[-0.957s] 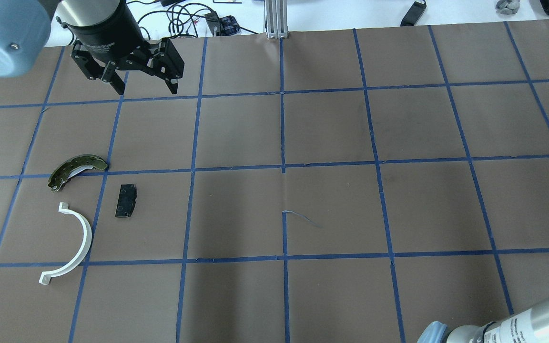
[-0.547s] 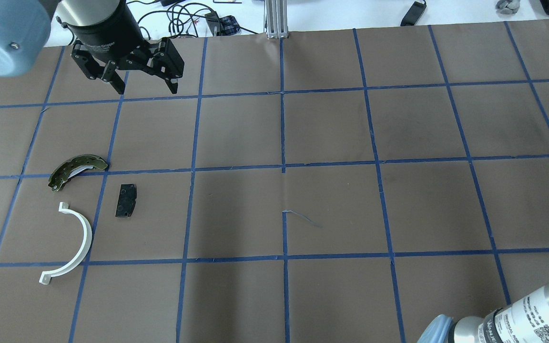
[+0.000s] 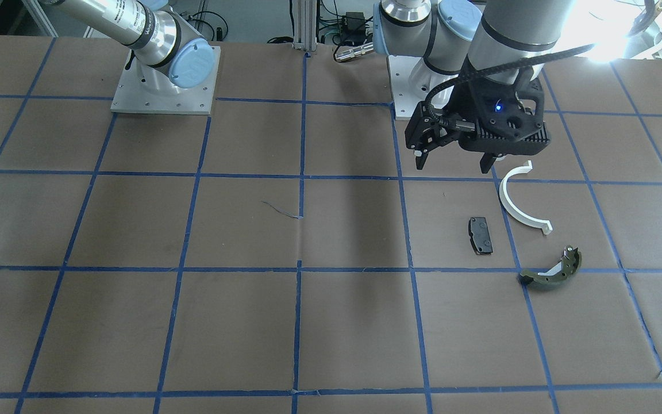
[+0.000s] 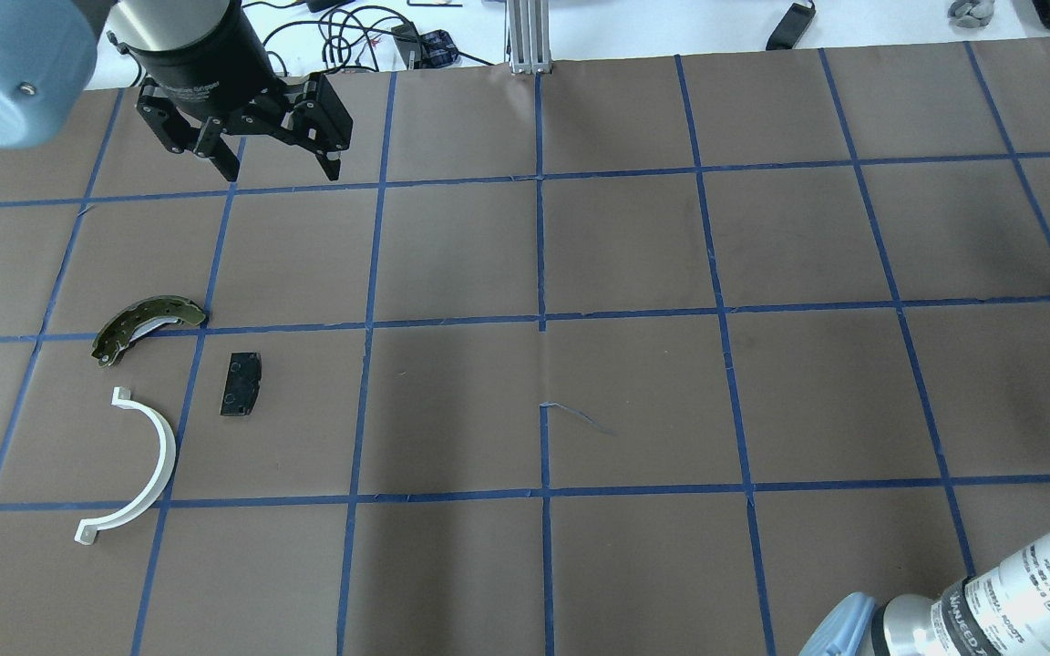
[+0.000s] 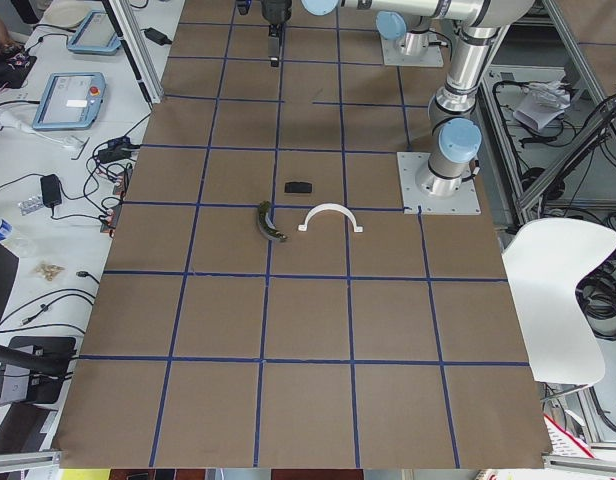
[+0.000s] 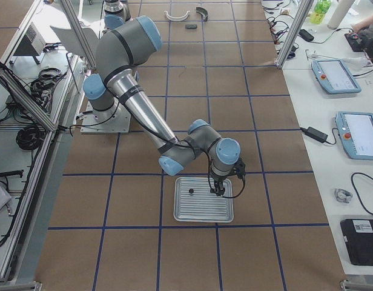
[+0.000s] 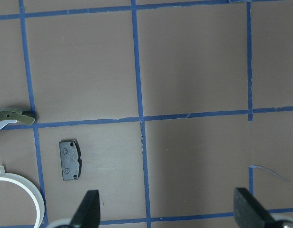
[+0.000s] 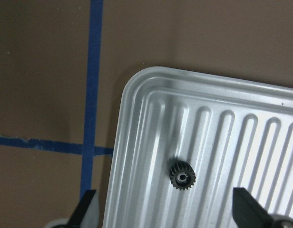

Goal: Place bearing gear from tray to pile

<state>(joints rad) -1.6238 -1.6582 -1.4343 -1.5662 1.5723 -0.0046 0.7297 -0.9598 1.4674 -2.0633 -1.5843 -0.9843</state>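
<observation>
Brown taped table [image 4: 634, 392] | gear [image 8: 182, 177] lay in metal tray [image 8: 126, 156], just ahead of right gripper [image 8: 164, 206], between its fingers [image 8: 87, 209] | fingers spread wide, holding nothing.

table [image 4: 634, 255] | tray [image 6: 200, 213] | white half-ring [image 4: 168, 456] | black pad [image 4: 241, 384] | olive shoe [image 4: 135, 312]

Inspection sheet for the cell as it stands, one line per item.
surface: brown paper with a blue tape grid, lying flat.
job's things: bearing gear lies on the tray; pile of white half-ring, black pad and olive shoe, all apart.
clutter: loose tape strip near the centre.
grippers: left gripper open, empty, above bare paper; right gripper open above the tray, not touching the gear.
cables: black cable along the left wrist; loose cables on the bench beyond the paper.
surroundings: teach pendants, white chair.
</observation>
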